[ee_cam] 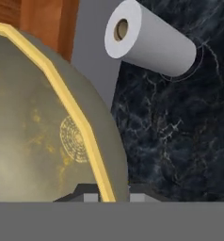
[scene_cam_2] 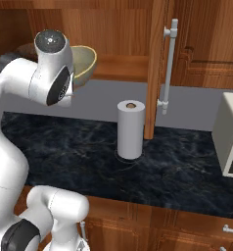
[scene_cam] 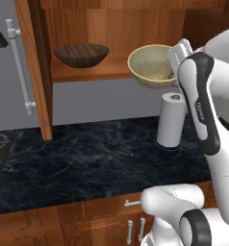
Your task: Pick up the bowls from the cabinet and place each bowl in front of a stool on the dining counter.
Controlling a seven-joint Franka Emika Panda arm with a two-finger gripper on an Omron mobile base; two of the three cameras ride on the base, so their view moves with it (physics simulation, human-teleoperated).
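Paper towel roll (scene_cam: 171, 120) stands below the gripped cream bowl (scene_cam: 150, 65).

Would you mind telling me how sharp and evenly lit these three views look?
Left base view: soft, even light, the dark brown wood-grained bowl shaded on the shelf. Right base view: flat, no glare. Hand view: the glossy cream-beige ceramic bowl looms large, slightly blurred.

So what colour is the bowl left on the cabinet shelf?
Dark brown, wood-grained bowl; clearest in the left base view.

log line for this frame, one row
phase: lifting first bowl | tool: shut on cream bowl rim, past shelf edge | brown bowl: on shelf | below: paper towel roll on counter
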